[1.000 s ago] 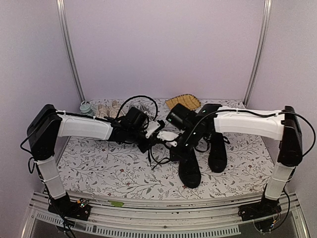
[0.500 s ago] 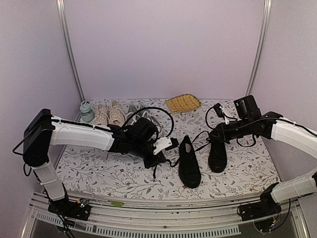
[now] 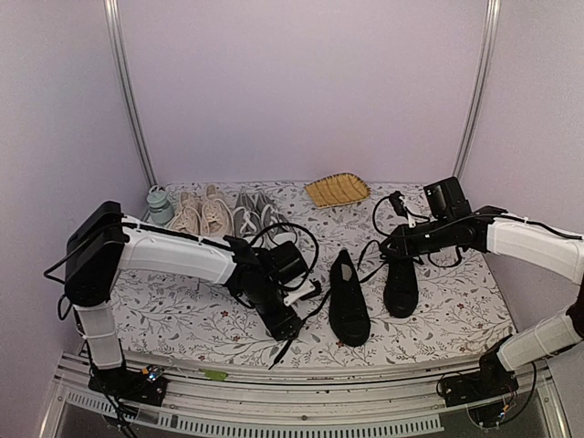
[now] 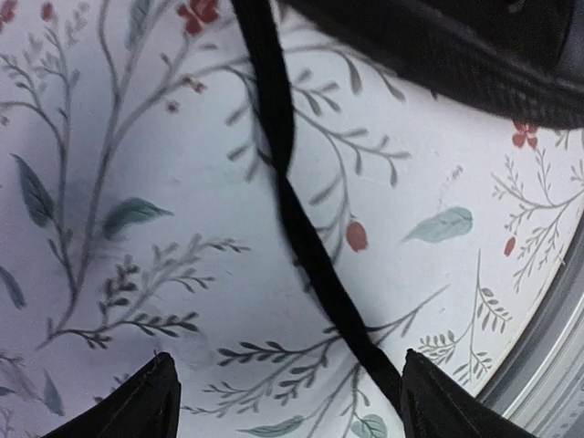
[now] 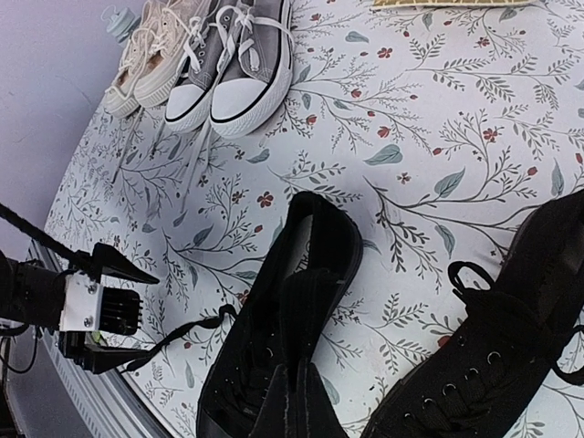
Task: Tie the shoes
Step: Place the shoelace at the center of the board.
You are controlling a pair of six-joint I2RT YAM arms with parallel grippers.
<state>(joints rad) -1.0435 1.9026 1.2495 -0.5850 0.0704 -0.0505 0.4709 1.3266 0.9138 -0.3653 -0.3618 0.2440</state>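
shoes (image 3: 349, 301) | all black, laces (image 4: 301, 228) loose | left fingers (image 4: 146, 406) apart | right fingers (image 5: 290, 406) together

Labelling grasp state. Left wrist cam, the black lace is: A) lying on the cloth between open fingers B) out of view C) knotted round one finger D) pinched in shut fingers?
A: the left gripper stands open, fingers wide apart, and the black lace runs loose over the floral cloth between them.

- Left arm (image 3: 173, 254): white shells, black joints, looping black cable.
- Right arm (image 3: 534, 243): white shell, black joints, thin black cable.
- Left gripper (image 5: 146, 315): black pointed fingers, white screwed block.
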